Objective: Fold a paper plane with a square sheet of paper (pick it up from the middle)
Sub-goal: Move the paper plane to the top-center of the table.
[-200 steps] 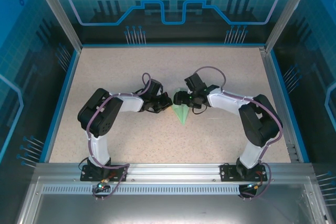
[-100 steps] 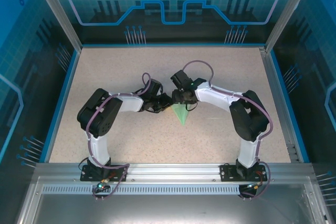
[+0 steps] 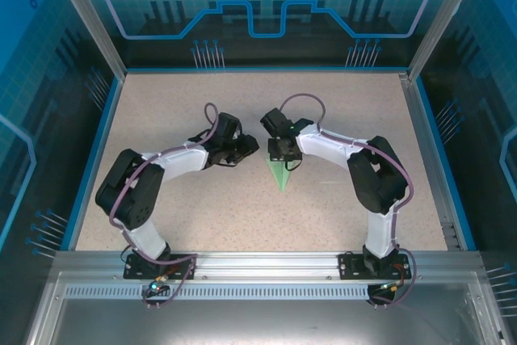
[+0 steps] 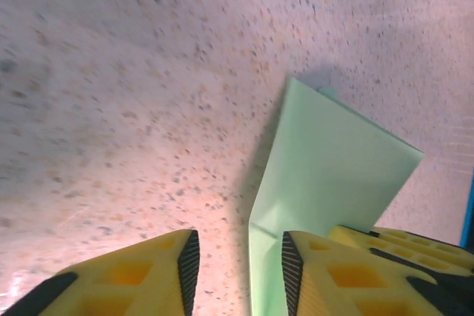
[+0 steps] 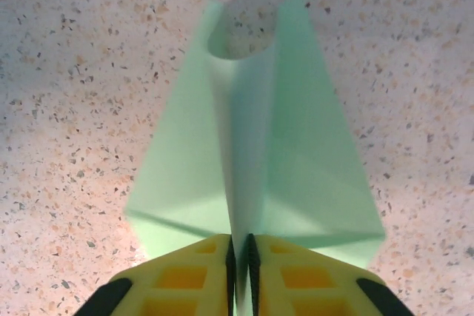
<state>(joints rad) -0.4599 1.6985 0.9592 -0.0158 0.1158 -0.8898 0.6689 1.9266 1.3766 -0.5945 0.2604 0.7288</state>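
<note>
The square sheet of paper is folded into a pale mint-green paper plane [image 3: 280,174] that lies mid-table with its tip toward the near edge. My right gripper [image 3: 279,153] stands over its wide far end. In the right wrist view the right gripper [image 5: 241,246] is shut on the upright centre fold of the paper plane [image 5: 296,160], whose wings spread flat to both sides. My left gripper [image 3: 252,147] sits just left of the plane. In the left wrist view the left gripper [image 4: 238,246] is open, with an edge of the paper plane [image 4: 333,160] beside its right pad [image 4: 290,264], unpinched.
Speckled beige tabletop [image 3: 178,111] with blue side rails [image 3: 93,159] and an aluminium rail at the near edge [image 3: 258,262]. Both arms bend inward toward the middle. Bare table lies all round the plane.
The left gripper has opened, let go of the plane and drawn back to the left. The right gripper has shut on the plane's centre fold.
</note>
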